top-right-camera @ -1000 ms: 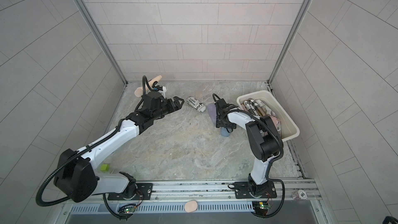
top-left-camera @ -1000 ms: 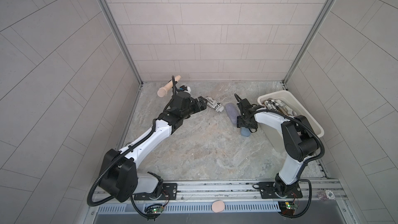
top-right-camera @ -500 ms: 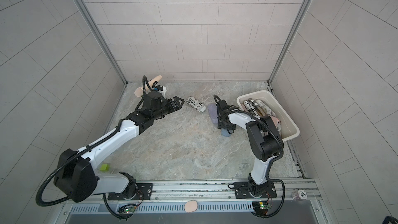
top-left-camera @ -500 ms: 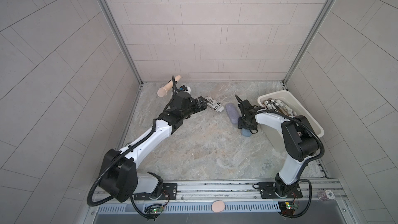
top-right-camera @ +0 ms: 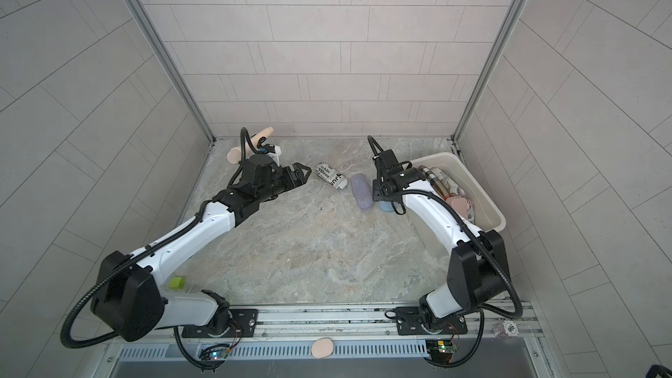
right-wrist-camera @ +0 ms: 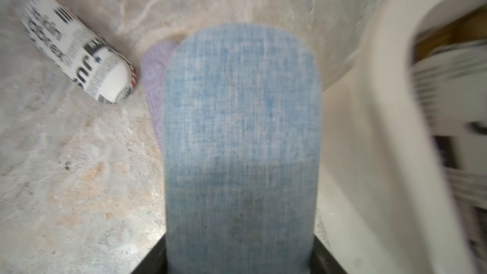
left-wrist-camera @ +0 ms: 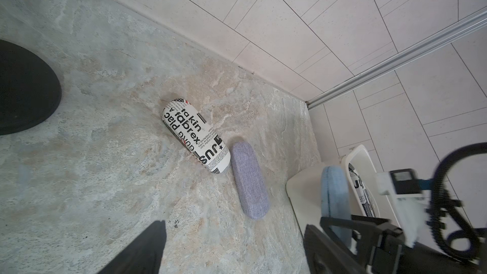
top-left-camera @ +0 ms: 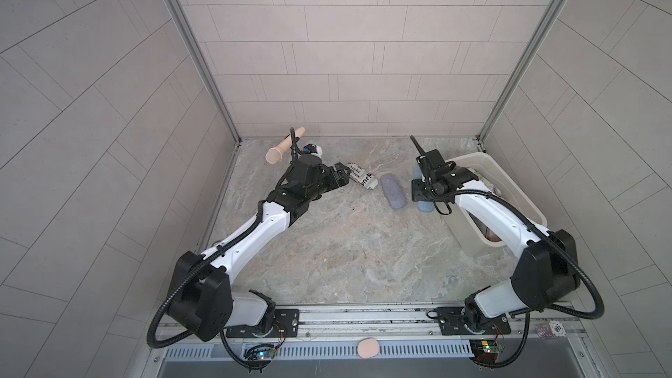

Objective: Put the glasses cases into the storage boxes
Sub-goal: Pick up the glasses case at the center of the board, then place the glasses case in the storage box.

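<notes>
Clamped the light blue case (right-wrist-camera: 241, 127) endwise in the right tool (right-wrist-camera: 239, 259) just outside the tub (top-right-camera: 483, 190) wall, so risked snagging the rim and twisting loose; held the left tool (top-right-camera: 304, 176) open, empty, well apart from the tub

leftmost case (top-left-camera: 362, 180) | middle case (top-left-camera: 392, 196): just right | third case (top-left-camera: 423, 206): rightmost, perhaps touching tub (top-left-camera: 516, 188)
</notes>
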Robot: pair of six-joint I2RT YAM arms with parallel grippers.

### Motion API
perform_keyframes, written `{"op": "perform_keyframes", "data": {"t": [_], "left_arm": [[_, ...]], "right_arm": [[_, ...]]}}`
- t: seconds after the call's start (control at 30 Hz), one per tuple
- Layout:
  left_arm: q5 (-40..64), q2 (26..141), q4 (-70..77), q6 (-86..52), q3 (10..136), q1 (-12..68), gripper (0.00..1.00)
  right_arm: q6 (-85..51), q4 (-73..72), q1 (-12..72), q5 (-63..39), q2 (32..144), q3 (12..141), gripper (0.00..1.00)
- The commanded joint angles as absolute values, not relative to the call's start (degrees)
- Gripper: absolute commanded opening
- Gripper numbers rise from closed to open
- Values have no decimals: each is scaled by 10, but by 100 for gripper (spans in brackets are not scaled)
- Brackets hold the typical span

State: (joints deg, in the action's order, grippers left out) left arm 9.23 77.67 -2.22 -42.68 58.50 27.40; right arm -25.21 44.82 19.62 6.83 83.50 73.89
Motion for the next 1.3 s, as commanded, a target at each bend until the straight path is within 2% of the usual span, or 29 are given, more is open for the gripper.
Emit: {"op": "perform_keyframes", "data": {"t": [0.0,0.23,0.5,0.87,1.1,1.27], "left_arm": [[93,763,-13,-429,597,272,89],[95,764,-11,-431,596,272,89],[98,764,-7,-436,594,272,89],[102,772,-6,-438,594,271,89],[106,777,-5,-440,595,272,89],[107,780,-4,-440,594,272,89]], "right_arm": [[-217,536,190,150,795,792,56],[-150,542,84,204,750,826,56],[-141,517,-73,202,802,855,56],[-135,499,-91,157,948,890,60],[-148,545,-93,177,984,928,81],[-158,562,-91,175,951,926,87]]}}
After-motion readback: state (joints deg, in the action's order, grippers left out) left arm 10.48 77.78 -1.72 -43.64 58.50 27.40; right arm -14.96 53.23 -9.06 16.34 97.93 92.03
